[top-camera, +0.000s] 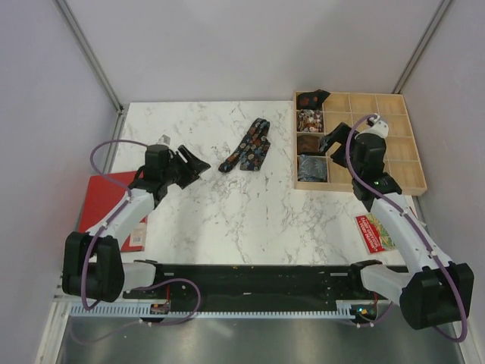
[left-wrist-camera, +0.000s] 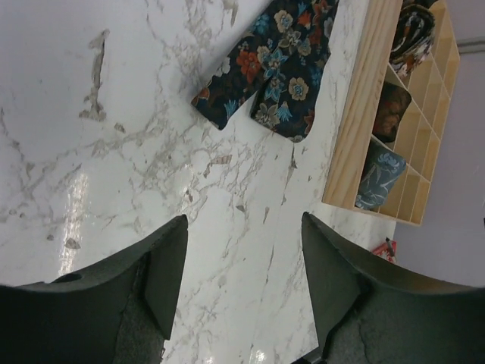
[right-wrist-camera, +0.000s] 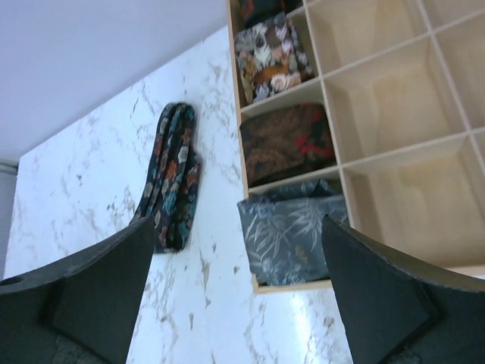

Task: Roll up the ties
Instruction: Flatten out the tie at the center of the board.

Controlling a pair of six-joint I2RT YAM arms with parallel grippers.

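A black floral tie [top-camera: 248, 146] lies folded on the marble table, left of the wooden tray [top-camera: 394, 178]. It also shows in the left wrist view [left-wrist-camera: 276, 64] and the right wrist view [right-wrist-camera: 171, 176]. My left gripper [top-camera: 195, 164] is open and empty, a short way left of the tie's near end. My right gripper [top-camera: 333, 139] is open and empty, hovering over the tray's left column. That column holds rolled ties: a dark one [top-camera: 310, 99], a light floral one [right-wrist-camera: 269, 57], a brown one [right-wrist-camera: 288, 142] and a grey-blue one [right-wrist-camera: 294, 236].
The tray's other compartments [right-wrist-camera: 386, 80] hold nothing. A red booklet [top-camera: 114, 208] lies at the table's left edge under my left arm. A small red card [top-camera: 374, 231] lies near my right arm. Grey walls enclose the table.
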